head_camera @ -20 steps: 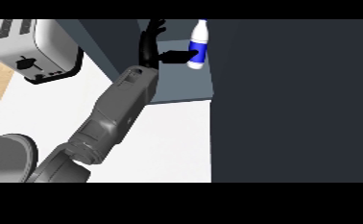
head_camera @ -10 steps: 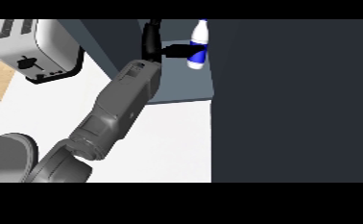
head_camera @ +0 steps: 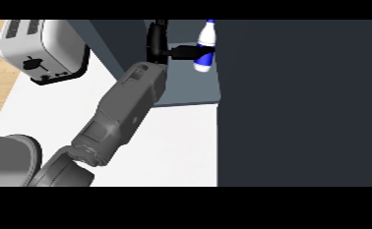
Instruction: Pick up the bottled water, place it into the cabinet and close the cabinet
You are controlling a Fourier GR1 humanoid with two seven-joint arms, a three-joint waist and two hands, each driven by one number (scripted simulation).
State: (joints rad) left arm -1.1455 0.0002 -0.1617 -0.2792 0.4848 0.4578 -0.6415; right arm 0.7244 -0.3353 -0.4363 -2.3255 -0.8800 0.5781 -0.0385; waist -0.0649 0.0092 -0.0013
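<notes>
- The left hand has its thumb in front of the bottled water at its blue label, where no writing is legible.
- A toaster stands well apart on the worktop.

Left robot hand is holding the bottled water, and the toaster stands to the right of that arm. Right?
Not quite. The left robot hand does not hold the bottled water, and the toaster stands to the left of that arm, not the right; the head view shows it.
</notes>
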